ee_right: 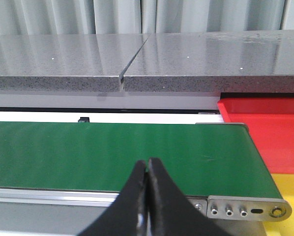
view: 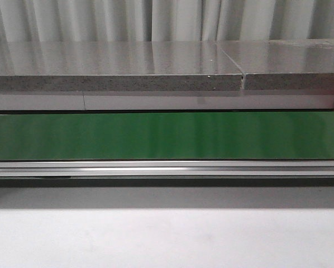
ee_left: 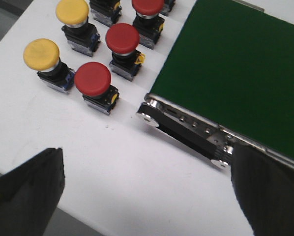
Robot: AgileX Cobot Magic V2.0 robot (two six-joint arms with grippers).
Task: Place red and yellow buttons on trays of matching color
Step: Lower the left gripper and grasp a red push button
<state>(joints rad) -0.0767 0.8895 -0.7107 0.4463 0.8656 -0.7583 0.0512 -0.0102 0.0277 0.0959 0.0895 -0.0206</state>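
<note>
With the left pincer (ee_left: 147, 196) apart and the right pincer (ee_right: 148, 196) together, the nearest red button (ee_left: 93, 78) looks rigid, light and top-heavy, best gripped by its black body.

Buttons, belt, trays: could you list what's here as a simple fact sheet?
red buttons: three in left wrist view, on the white table, untouched
yellow buttons: two, beside the red ones
conveyor belt: green, nothing on it
red tray: past the belt's end
yellow tray: next to it
left gripper: open
right gripper: shut, holding nothing
</note>
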